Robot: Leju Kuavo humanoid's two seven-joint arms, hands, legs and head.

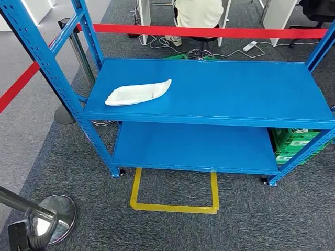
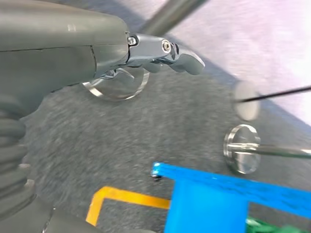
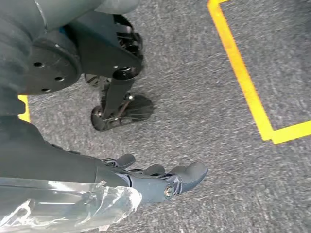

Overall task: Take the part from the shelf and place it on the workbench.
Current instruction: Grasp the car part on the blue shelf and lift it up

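While the white part (image 1: 138,92) lies on the left of the blue shelf (image 1: 237,89), well apart from both hanging, empty hands, left hand (image 2: 161,56) and right hand (image 3: 161,179) with fingers loosely extended, the robot should reach in low and level.

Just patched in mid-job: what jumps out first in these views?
The blue shelf spans the head view, with the white part lying alone on its top level, toward the left end. A yellow floor marking sits on the carpet before it. Both hands hang empty: left hand, right hand.
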